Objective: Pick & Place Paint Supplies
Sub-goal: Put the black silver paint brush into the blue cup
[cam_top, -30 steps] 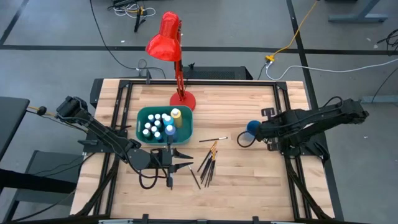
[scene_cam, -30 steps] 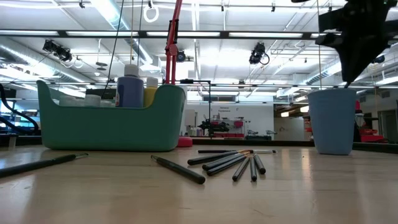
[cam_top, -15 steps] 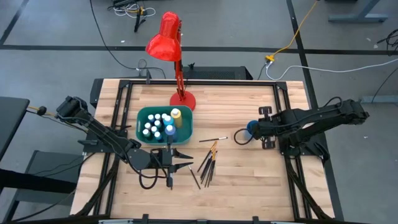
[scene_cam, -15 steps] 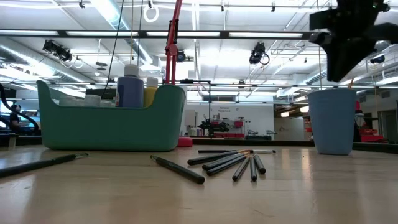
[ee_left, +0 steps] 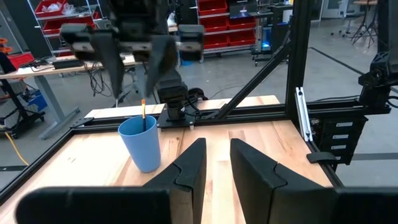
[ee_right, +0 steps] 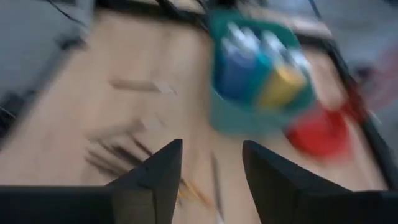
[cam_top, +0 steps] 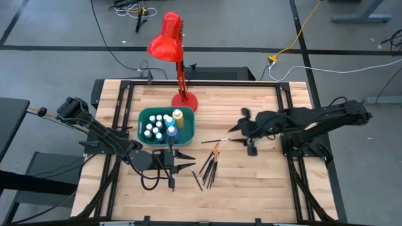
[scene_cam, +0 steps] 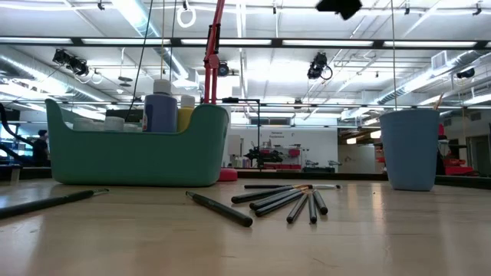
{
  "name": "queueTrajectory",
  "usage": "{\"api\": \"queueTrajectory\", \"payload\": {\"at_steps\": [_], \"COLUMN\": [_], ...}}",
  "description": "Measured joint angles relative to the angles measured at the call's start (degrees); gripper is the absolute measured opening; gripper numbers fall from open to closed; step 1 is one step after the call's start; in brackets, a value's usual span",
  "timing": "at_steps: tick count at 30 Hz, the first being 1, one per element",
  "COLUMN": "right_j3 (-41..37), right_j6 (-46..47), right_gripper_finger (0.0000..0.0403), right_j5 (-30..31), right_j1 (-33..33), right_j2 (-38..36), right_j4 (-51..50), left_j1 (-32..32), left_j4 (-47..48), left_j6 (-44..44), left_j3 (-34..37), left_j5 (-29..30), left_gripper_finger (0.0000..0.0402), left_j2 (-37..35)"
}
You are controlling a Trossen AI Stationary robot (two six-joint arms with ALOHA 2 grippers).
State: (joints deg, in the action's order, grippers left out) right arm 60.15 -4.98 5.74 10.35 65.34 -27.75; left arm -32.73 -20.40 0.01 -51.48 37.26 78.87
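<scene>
A teal bin [cam_top: 188, 129] holds white-capped paint bottles [cam_top: 157, 125] and a yellow bottle [cam_top: 178, 115]. Several dark-handled brushes [cam_top: 210, 164] lie in a loose pile on the table to its right, and one brush [cam_top: 215, 140] lies alone farther back. A blue cup [ee_left: 142, 144] stands at the right with one brush [ee_left: 143, 111] upright in it. My right gripper [ee_left: 135, 74] hangs open above the lone brush and holds nothing; the high view shows it [cam_top: 242, 133] left of the cup. My left gripper [cam_top: 192, 161] rests open near the pile, empty.
A red desk lamp [cam_top: 179, 56] stands behind the bin, its base [cam_top: 184, 100] on the table. A black frame [cam_top: 286, 100] runs around the table. Single brushes [scene_cam: 219, 208] lie nearer the front edge. Bare wood shows at the near right.
My right gripper has opened, risen from just over the blue cup and swung toward the table's left, above the lone brush. In the low view it has climbed almost out of the picture's top. The cup and the brushes on the table have stayed put.
</scene>
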Motion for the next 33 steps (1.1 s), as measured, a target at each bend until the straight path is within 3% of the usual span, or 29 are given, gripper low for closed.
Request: {"api": "queueTrajectory", "payload": {"at_steps": [8,15,23,33], "right_j3": [-7.8,-7.8,-7.8,-7.5], "right_j6": [-1.4,1.9,8.6,5.7], "right_gripper_finger": [0.0180,0.0181,0.0181,0.0181], "right_j5": [-1.9,4.8,2.3,1.6], "right_j1": [-0.4,-1.9,-6.4,-10.0], "right_j2": [14.3,27.0,33.1,36.3], "right_j4": [15.9,12.5,10.4,9.3], "left_j1": [0.0,0.0,0.0,0.0], "left_j4": [0.5,0.4,0.4,0.4], "left_j6": [-0.1,-0.2,-0.2,-0.2], "left_j3": [0.0,0.0,0.0,0.0], "left_j5": [0.0,0.0,0.0,0.0], "left_gripper_finger": [0.0082,0.0082,0.0082,0.0082], "left_j2": [0.0,0.0,0.0,0.0]}}
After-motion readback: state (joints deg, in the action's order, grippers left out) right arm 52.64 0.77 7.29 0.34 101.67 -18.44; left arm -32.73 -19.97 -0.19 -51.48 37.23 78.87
